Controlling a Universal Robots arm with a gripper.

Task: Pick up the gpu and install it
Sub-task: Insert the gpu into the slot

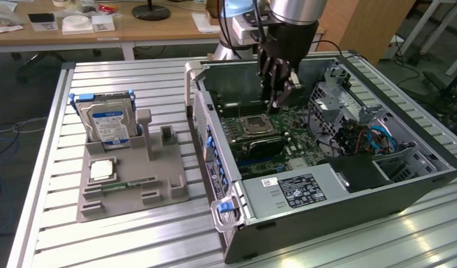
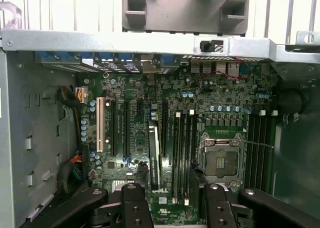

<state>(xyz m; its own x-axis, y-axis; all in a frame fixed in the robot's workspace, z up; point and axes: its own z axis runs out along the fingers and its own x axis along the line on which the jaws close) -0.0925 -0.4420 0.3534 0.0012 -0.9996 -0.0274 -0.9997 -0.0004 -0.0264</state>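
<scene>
**Gripper**: hangs inside the open computer case, high over the motherboard. Jaws part open, nothing between them. Points straight down, probably because parts on this board go in and come out from above.

**Gpu**: stands on edge in an expansion slot, just beside the CPU socket. Seen from the wrist as a thin dark strip among the long slots, close to the fingertips but apart from them. Upright because the connector edge has to meet the slot. Looks placed and let go. Depth of seating not readable.

**Computer case**: lies on its side with the open face up, leaving the whole board reachable from overhead. Rests on the slatted metal table.

**Grey fixture**: sits on the table at the exterior view's left, well apart from the case. Made of moulded pockets, apparently to keep each part at a fixed, grippable pose.

**Hard drive**: silver with a blue-white label, propped upright at the fixture's far end.

**Processor chip**: lies flat in a square recess.

**Memory stick**: narrow and green, lies in a long groove near the chip.
</scene>
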